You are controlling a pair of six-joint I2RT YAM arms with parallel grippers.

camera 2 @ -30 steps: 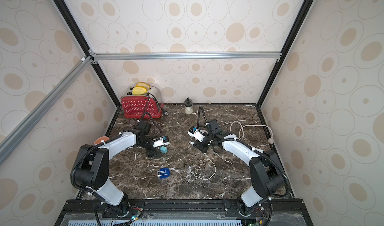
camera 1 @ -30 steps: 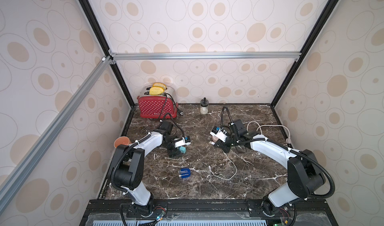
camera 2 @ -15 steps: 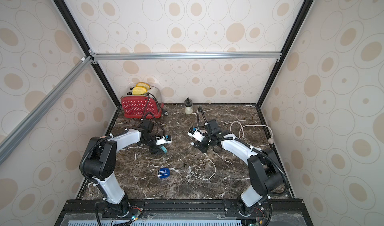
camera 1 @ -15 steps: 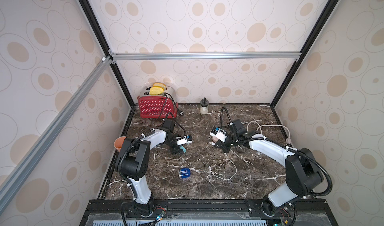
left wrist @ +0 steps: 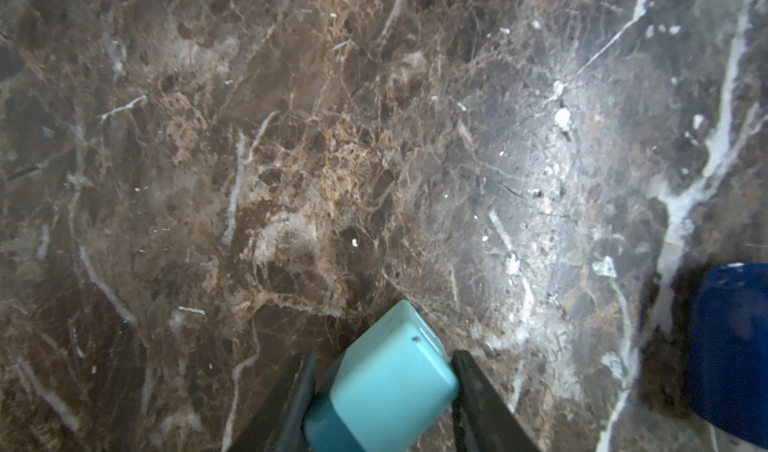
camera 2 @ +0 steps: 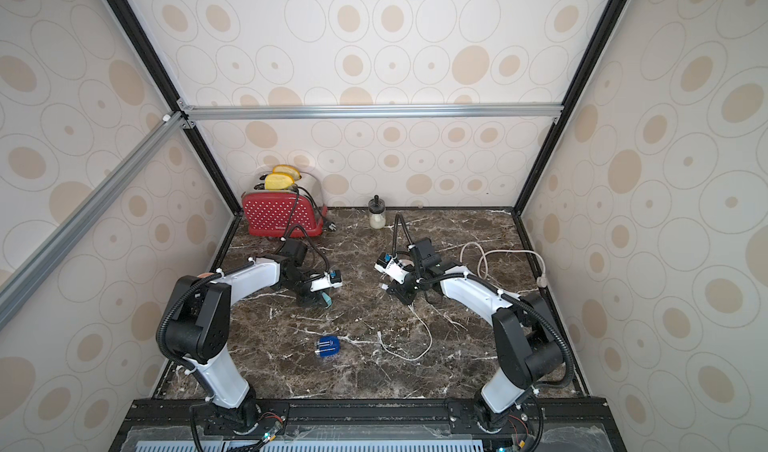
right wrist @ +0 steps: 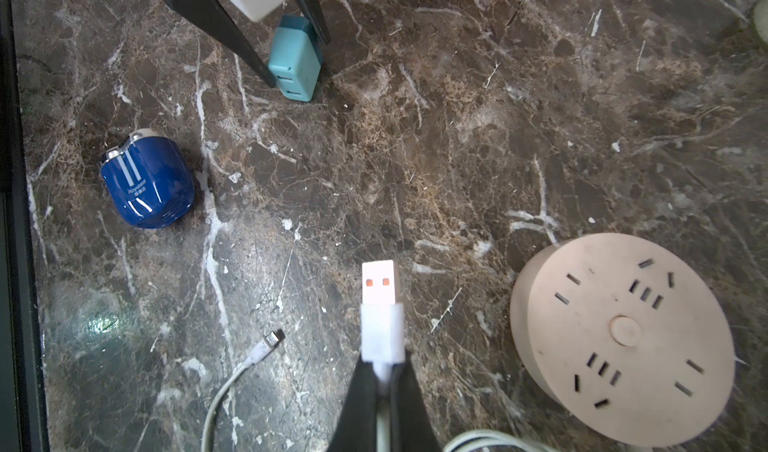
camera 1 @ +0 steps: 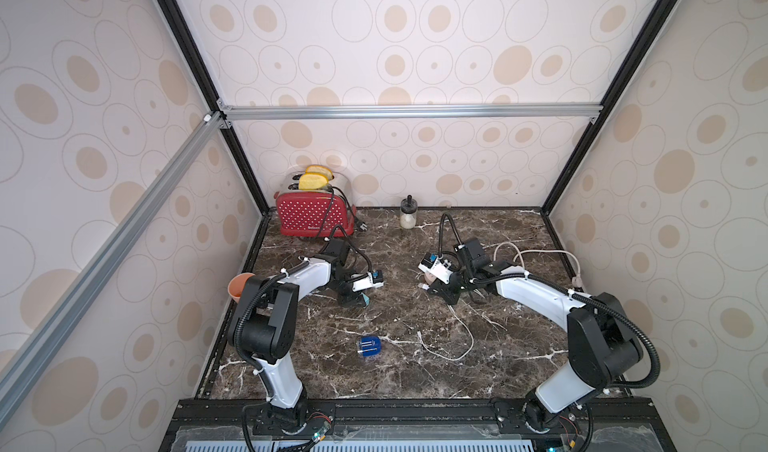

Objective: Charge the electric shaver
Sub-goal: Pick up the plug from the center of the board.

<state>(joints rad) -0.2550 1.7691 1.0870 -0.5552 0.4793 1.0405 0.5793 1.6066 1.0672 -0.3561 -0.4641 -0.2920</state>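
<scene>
The electric shaver point(camera 1: 369, 347) point(camera 2: 328, 346), dark blue with pale stripes, lies alone on the marble near the front centre; it also shows in the right wrist view point(right wrist: 147, 180) and at the edge of the left wrist view point(left wrist: 731, 346). My left gripper point(camera 1: 359, 300) point(left wrist: 383, 356) is down on the table, part open around the teal adapter point(left wrist: 390, 383) point(right wrist: 295, 63), with one finger on each side. My right gripper point(camera 1: 432, 291) point(right wrist: 384, 364) is shut on the white USB plug point(right wrist: 378, 288) of the charging cable point(camera 1: 457, 346). The cable's small end point(right wrist: 274, 337) lies loose.
The round pink power strip point(right wrist: 623, 337) lies beside my right gripper, and its beige cord point(camera 1: 540, 254) loops to the right. A red toaster point(camera 1: 313, 217) and a small jar point(camera 1: 408, 215) stand at the back. An orange cup point(camera 1: 239, 290) sits by the left wall.
My left gripper's jaws have closed in on the teal adapter, and the left arm's elbow has swung. The right arm, plug and shaver have stayed put.
</scene>
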